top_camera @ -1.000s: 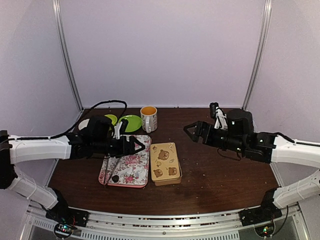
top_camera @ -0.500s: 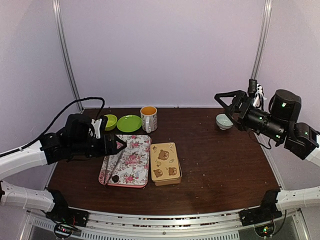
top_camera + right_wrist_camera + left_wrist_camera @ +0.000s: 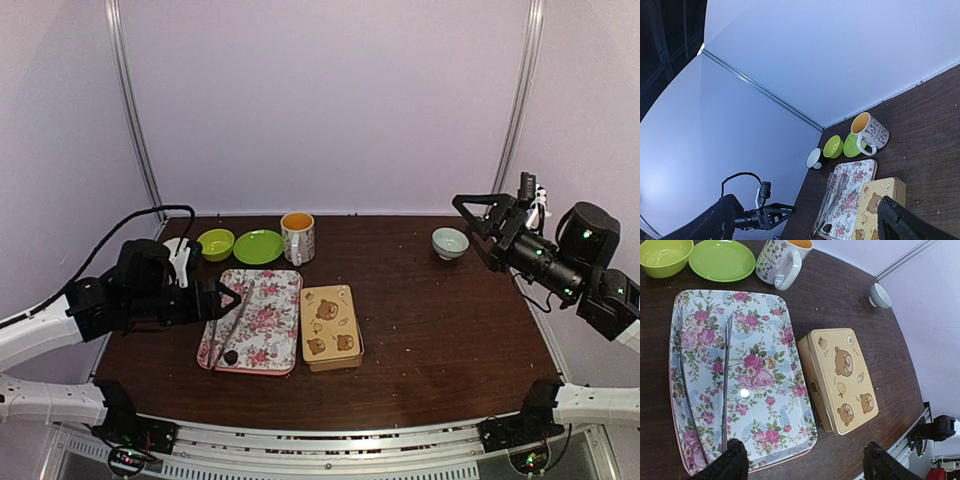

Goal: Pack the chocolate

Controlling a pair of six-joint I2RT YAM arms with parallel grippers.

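The chocolate (image 3: 231, 355) is a tiny dark lump on the near end of the floral tray (image 3: 270, 300), beside the joined end of clear tongs (image 3: 226, 320). It also shows in the right wrist view (image 3: 826, 228); in the left wrist view my own finger hides it. The tan bear tin (image 3: 331, 324) lies closed just right of the tray. My left gripper (image 3: 226, 297) is open and empty, above the tray's left edge. My right gripper (image 3: 474, 214) is open and empty, high at the far right, away from everything.
A green bowl (image 3: 215, 243), green plate (image 3: 259, 246) and mug (image 3: 297, 236) stand behind the tray. A pale bowl (image 3: 449, 242) sits at the back right. A black-and-white cup (image 3: 815, 158) stands at the back left corner.
My left arm has drawn back to the left, off the tray's middle. My right arm has risen and pulled back to the right, uncovering the pale bowl.
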